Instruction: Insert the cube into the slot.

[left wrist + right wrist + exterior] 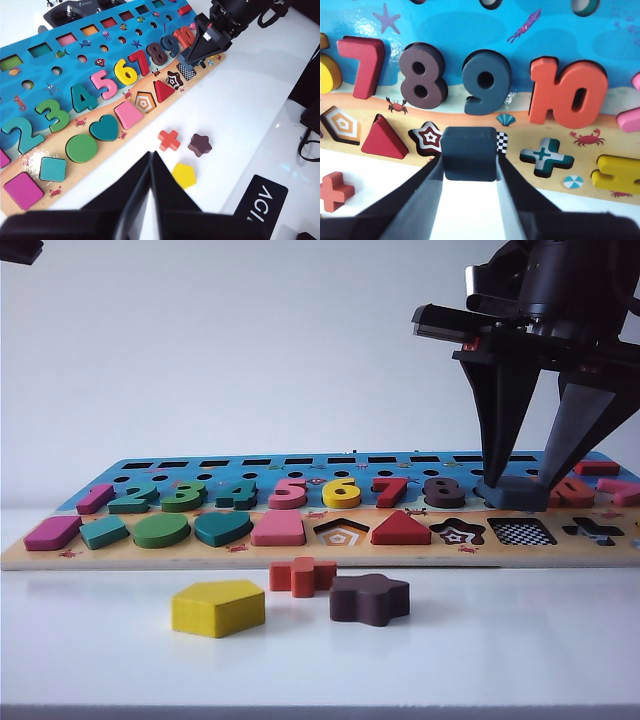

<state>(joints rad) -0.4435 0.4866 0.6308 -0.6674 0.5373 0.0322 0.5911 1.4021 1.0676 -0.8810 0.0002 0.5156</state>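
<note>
Your right gripper (469,162) pinches the cube (469,152) between its fingers, just above the checkered slot (521,531). Come down skewed and a corner may catch the rim and tilt. The left gripper (151,170), fingers together, idles. On the tabletop (520,650): one pentagon (217,607), one cross (301,576), one star (369,599).

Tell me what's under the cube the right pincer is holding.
The right pincer grips the cube above the slot. In the right wrist view the cube covers nearly all of it; only a checkerboard sliver shows. The left pincer hangs shut, far off.
</note>
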